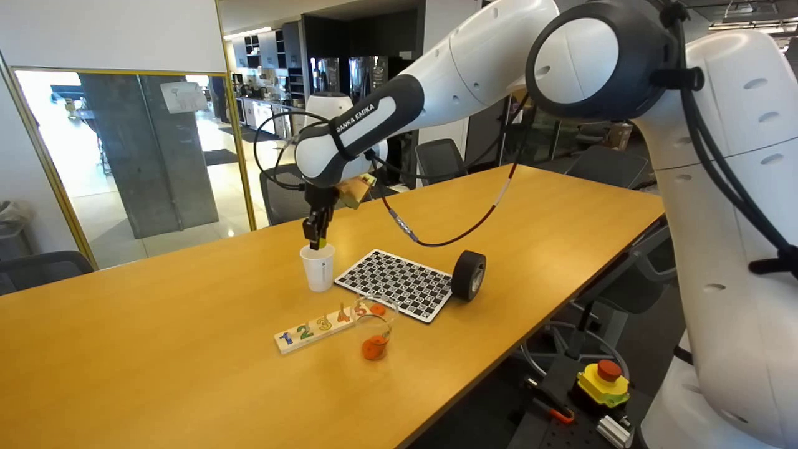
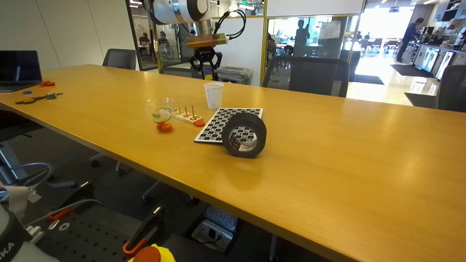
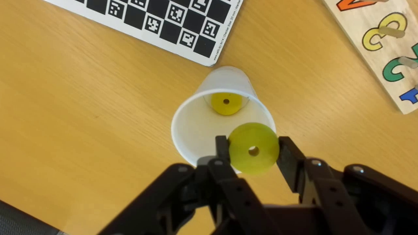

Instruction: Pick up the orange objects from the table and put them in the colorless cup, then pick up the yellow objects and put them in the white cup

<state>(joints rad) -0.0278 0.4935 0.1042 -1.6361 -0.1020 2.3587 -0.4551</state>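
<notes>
My gripper (image 3: 253,148) is shut on a round yellow object (image 3: 249,135) with a hole through it. It holds it just above the rim of the white cup (image 3: 186,130), which stands upright. The gripper also shows over this cup in both exterior views (image 1: 317,238) (image 2: 208,74). Another yellow object (image 3: 227,109) lies inside the white cup at the bottom. The colorless cup (image 1: 375,321) stands nearer the robot, with orange objects (image 1: 374,349) at its bottom. Another orange object (image 2: 199,123) lies outside the cup, at the end of the number board.
A wooden number board with pegs (image 1: 305,332) lies beside the colorless cup. A checkered board (image 1: 399,280) lies beside the white cup. A black tape roll (image 1: 464,275) stands on edge by it. A laptop (image 2: 20,71), scissors (image 2: 34,99) and small pieces lie farther along the table.
</notes>
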